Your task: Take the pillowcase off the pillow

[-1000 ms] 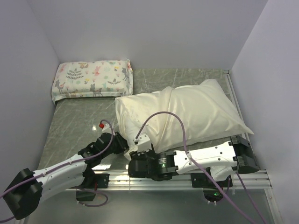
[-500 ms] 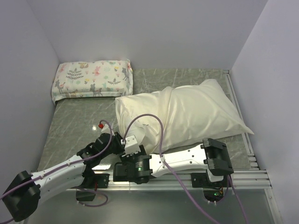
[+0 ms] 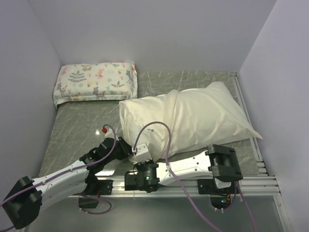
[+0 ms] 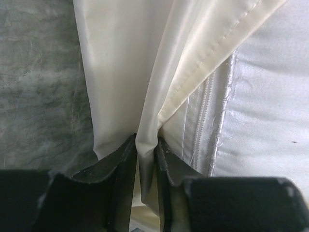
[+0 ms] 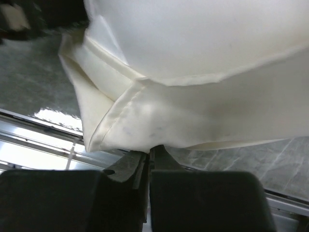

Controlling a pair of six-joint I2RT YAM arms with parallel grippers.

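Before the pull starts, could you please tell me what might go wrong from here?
1. The left gripper pinches only a thin fold of pillowcase beside the bared pillow; it could slip out under tension.
2. The right gripper is shut right at the hem; whether it caught cloth is unclear, so it may pull away empty.
3. Nothing pins the pillow, so it may drag along.
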